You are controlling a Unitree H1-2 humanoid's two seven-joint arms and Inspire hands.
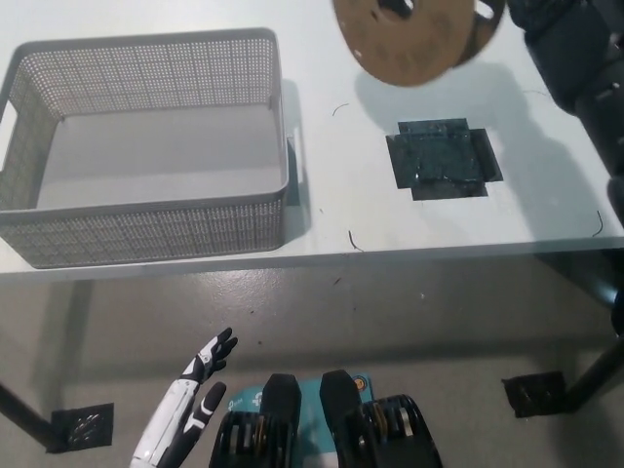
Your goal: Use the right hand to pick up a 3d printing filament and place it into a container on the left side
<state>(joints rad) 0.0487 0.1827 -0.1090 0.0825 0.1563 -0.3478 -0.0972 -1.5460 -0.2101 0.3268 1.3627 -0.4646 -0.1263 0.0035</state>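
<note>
A brown cardboard filament spool (414, 44) hangs in the air over the far part of the white table (546, 195), its top cut off by the picture's edge. My black right hand (487, 10) is shut on it; only fingertips show at the hub and rim, and the black forearm (575, 54) enters from the upper right. The grey mesh basket (156, 222) stands empty on the table's left side, well to the left of the spool. My white left hand (190, 409) rests open, low at the lower left, below the table.
A black square patch (444, 161) lies uncovered on the table where the spool stood. Thin black filament scraps (353, 240) lie near the front edge. Grey floor and a table foot plate (536, 395) show below.
</note>
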